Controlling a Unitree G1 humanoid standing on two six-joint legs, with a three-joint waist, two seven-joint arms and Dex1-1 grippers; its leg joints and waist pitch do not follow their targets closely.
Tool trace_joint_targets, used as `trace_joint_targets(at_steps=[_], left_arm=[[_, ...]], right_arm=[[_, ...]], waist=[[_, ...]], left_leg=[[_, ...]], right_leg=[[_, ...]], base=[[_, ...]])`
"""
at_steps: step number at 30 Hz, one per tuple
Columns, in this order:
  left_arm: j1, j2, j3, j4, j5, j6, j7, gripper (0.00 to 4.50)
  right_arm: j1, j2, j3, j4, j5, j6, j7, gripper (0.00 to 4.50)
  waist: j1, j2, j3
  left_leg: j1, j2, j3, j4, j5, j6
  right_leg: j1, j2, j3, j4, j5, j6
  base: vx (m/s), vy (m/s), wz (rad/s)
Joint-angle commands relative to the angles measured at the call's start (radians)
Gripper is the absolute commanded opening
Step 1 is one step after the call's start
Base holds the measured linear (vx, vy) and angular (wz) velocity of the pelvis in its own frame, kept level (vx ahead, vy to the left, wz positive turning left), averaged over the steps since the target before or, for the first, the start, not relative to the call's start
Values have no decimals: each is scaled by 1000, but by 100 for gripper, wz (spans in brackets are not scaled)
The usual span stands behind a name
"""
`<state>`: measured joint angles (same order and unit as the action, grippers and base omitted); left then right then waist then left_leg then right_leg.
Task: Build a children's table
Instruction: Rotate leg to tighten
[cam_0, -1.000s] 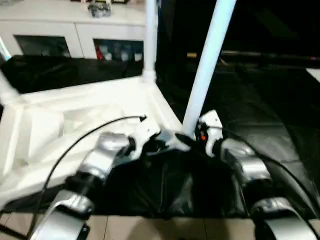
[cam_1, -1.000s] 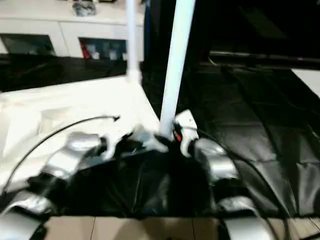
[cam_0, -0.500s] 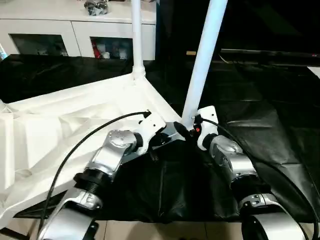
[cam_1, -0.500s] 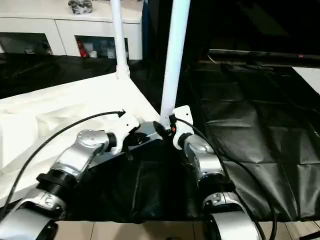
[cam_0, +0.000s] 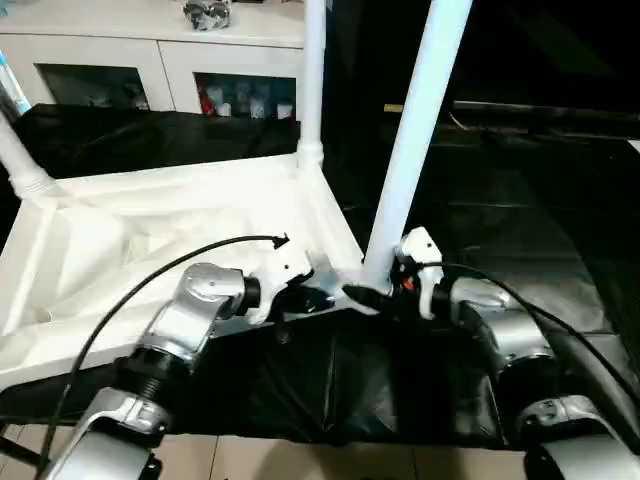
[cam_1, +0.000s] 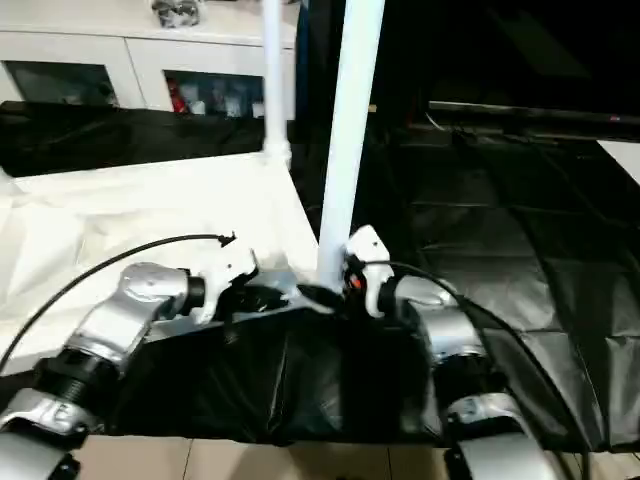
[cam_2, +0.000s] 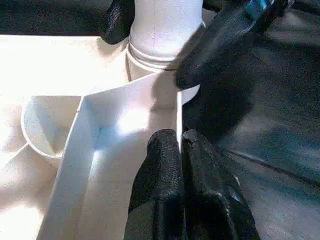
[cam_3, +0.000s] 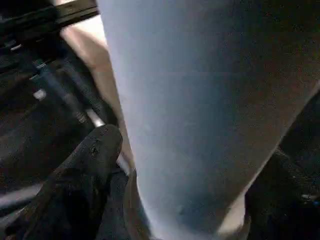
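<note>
The white tabletop (cam_0: 150, 230) lies underside up on the black-draped table. One white leg (cam_0: 313, 80) stands in its far corner socket and another (cam_0: 18, 160) at the left corner. A third leg (cam_0: 415, 150) stands slightly tilted in the near corner socket (cam_2: 160, 55). My right gripper (cam_0: 382, 290) is shut on the base of this leg, which sits between its fingers (cam_3: 95, 155) in the right wrist view. Beside it, my left gripper (cam_2: 180, 150) is shut on the thin rim wall (cam_2: 178, 107) of the tabletop, just short of that corner.
A white cabinet (cam_0: 150, 60) with glass doors stands behind the work table. Black cloth (cam_0: 520, 200) covers the table to the right of the tabletop. Pale floor tiles (cam_0: 300, 460) show below the table's near edge. A black cable (cam_0: 150, 285) loops over my left forearm.
The head views have shifted, so the tabletop and legs sit further right in the picture. Both grippers keep their holds at the near corner, and the leg stays in its socket.
</note>
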<state>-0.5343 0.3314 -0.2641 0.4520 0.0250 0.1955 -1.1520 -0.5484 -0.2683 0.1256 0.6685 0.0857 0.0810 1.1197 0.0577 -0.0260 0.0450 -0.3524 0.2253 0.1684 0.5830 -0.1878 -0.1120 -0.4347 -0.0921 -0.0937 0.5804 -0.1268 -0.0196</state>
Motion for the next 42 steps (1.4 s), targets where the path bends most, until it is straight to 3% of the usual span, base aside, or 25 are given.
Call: trace_joint_targets(at_steps=[1, 12, 19, 21, 26, 30, 31, 32, 36, 38, 40, 41, 42], left_arm=[[-9, -17, -16, -62, -52, -24, -36, 0], [7, 8, -21, -83, -65, -1, -83, 0], [-6, -19, 5, -74, -64, 3, -21, 0], [-31, -55, 31, -43, -43, 2, 84, 0], [-80, -125, 62, 20, -14, 20, 250, 0], [-108, -187, 51, 62, 14, 41, 353, 0], [-117, -213, 51, 76, 21, 48, 390, 0], [-124, -233, 49, 88, 26, 49, 410, 0], [-133, -260, 47, 102, 30, 42, 422, 0], [-131, -257, 44, 102, 24, 33, 407, 0], [-129, -252, 43, 102, 22, 27, 396, 0], [-120, -236, 41, 92, 14, 17, 363, 0], [-118, -233, 40, 89, 13, 14, 357, 0]], right_arm=[[14, 8, 61, -32, 14, 29, 90, 368], [33, -4, 108, -75, 18, 63, 190, 284], [33, 29, 86, -59, 12, 63, 110, 258], [28, 82, 43, -25, -3, 55, -54, 257], [6, 181, -18, 49, -24, 69, -335, 251], [-32, 257, -75, 122, -21, 77, -550, 251], [-48, 282, -87, 144, -24, 65, -606, 251], [-63, 301, -89, 154, -31, 45, -640, 251], [-78, 329, -73, 142, -44, -17, -631, 251], [-71, 325, -78, 127, -23, -22, -577, 307], [-66, 319, -81, 117, -11, -15, -548, 320], [-57, 297, -76, 103, -10, -15, -517, 326], [-56, 292, -75, 102, -11, -17, -514, 338]], waist=[[2, -10, -67], [6, -12, -65], [4, -13, -65], [1, -16, -64], [-10, -13, -63], [-15, -12, -67], [-18, -9, -66], [-18, -1, -67], [-17, -4, -74], [-17, -1, -74], [-16, -1, -75], [-18, -8, -74], [-16, -6, -73]], left_leg=[[-7, 2, 17, -62, -190, 92], [-5, 0, 15, -63, -212, 67], [-6, -2, 14, -63, -209, 62], [-6, -3, 14, -62, -211, 57], [-4, -10, 10, -63, -230, 29], [-5, -12, 10, -62, -226, 31], [-3, -11, 11, -62, -224, 30], [-3, -11, 10, -62, -225, 28], [-9, -11, 15, -60, -186, 57], [-9, -11, 16, -59, -165, 75], [-9, -10, 17, -59, -157, 85], [-9, -10, 18, -58, -156, 91], [-8, -10, 18, -59, -155, 92]], right_leg=[[74, -37, 38, -54, -314, -188], [70, -38, 37, -63, -397, -152], [69, -37, 37, -62, -387, -153], [68, -37, 36, -65, -414, -141], [64, -37, 30, -79, -514, -87], [65, -36, 28, -80, -503, -84], [59, -36, 31, -79, -483, -95], [61, -36, 30, -77, -469, -101], [70, -33, 34, -63, -335, -144], [73, -32, 35, -58, -284, -171], [75, -33, 36, -56, -269, -182], [75, -33, 36, -57, -272, -183], [76, -33, 35, -56, -277, -184]], base=[[0, 0, 0], [0, 0, 0], [0, 0, 0], [0, 0, 0], [0, 0, 0], [0, 0, 0], [0, 0, 0], [0, 0, 0], [0, 0, 0], [0, 0, 0], [0, 0, 0], [0, 0, 0], [0, 0, 0]])
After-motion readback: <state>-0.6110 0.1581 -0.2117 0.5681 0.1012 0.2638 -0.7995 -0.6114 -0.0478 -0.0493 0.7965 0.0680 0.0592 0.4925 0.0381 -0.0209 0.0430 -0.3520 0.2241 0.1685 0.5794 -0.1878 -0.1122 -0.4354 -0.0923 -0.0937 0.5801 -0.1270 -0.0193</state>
